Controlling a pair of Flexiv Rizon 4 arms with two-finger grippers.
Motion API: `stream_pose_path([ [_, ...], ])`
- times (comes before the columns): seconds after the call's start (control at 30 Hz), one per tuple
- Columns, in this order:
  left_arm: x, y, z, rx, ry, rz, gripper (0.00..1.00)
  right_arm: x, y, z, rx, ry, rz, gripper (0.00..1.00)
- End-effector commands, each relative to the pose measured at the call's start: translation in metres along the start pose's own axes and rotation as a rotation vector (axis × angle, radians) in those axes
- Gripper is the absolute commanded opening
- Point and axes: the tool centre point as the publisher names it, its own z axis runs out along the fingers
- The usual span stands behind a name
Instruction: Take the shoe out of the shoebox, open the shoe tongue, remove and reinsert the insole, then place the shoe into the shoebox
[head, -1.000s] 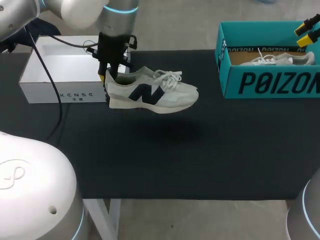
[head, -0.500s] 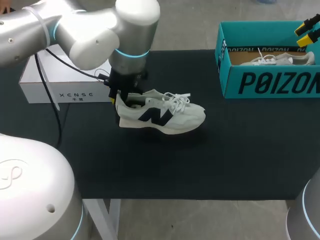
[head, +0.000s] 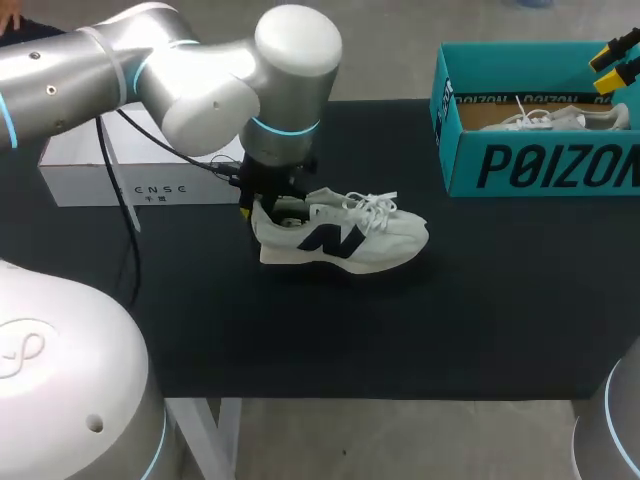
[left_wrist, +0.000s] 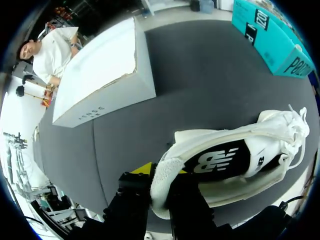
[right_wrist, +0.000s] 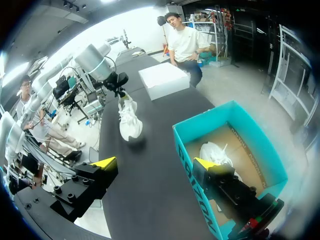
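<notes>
Shoe held by its heel, mid-surface.
The white shoe (head: 345, 238) sits low on the black surface (head: 300, 330), toe toward the teal shoebox (head: 540, 165) and well apart from it. The left jaws pinch its heel collar, one finger inside and one outside. The right jaws hang wide open and empty over the shoebox, which holds a second shoe (head: 560, 118). A white box (head: 110, 175) stands at the left rear.

Middle of the surface (head: 400, 330): shoe (head: 340, 238), toe right, heel left under the left arm (head: 200, 80). Box (head: 90, 170) behind it at back left. Shoebox (head: 540, 165) back right, second shoe (head: 560, 118) in it.
</notes>
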Motion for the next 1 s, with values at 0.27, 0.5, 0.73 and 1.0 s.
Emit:
stream_pose_path([
  [0.27,0.023,-0.015,0.022,-0.069,-0.025,-0.041,0.00,0.000,0.000,0.000,0.001,0.000,0.000,1.00],
  [0.5,0.025,-0.023,0.036,-0.127,-0.009,-0.075,0.00,0.000,0.000,0.000,0.001,0.000,0.000,1.00],
  [0.73,0.027,-0.019,0.045,-0.138,-0.016,-0.051,0.00,0.000,0.000,0.000,0.001,0.000,0.000,1.00],
  [1.0,0.032,-0.013,0.044,-0.145,-0.014,-0.038,0.00,0.000,0.000,0.000,0.001,0.000,0.000,1.00],
])
